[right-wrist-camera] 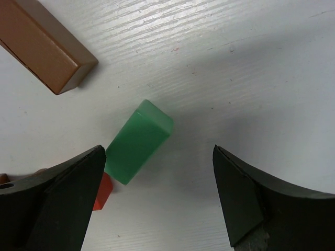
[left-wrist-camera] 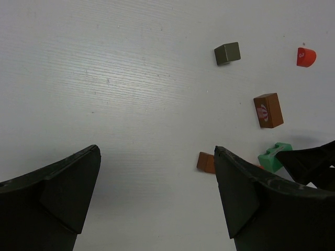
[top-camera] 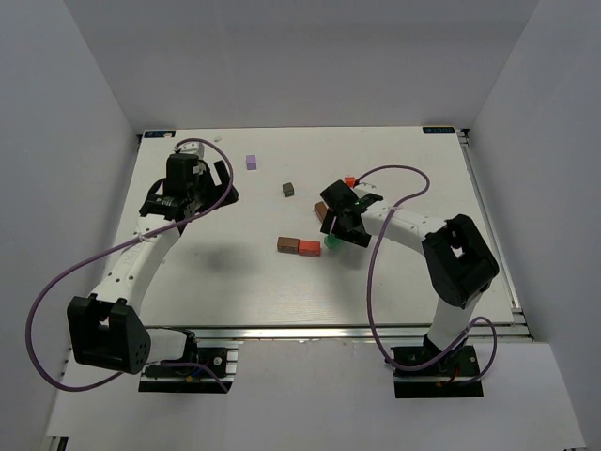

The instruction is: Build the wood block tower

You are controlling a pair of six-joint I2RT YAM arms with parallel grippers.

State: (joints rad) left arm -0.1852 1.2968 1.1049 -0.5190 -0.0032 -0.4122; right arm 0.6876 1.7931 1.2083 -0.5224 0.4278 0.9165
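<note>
The wood blocks lie loose on the white table; no tower stands. A brown bar [top-camera: 288, 245] and a red bar [top-camera: 309, 248] lie end to end mid-table. A green block [top-camera: 333, 241] lies flat beside them, under my right gripper [top-camera: 338, 224]. In the right wrist view my right gripper [right-wrist-camera: 158, 151] is open, with the green block [right-wrist-camera: 138, 141] just inside its left finger, the red bar [right-wrist-camera: 102, 191] behind it and the brown bar [right-wrist-camera: 44, 44] farther off. My left gripper [top-camera: 218, 190] is open and empty over bare table [left-wrist-camera: 157, 149].
A lilac cube [top-camera: 251, 162], a dark grey cube [top-camera: 288, 189], a small red piece [top-camera: 350, 181] and a brown block [top-camera: 321, 211] lie scattered at the back. The left wrist view shows the grey cube [left-wrist-camera: 227, 53], the red piece [left-wrist-camera: 305, 56] and the brown block [left-wrist-camera: 268, 110].
</note>
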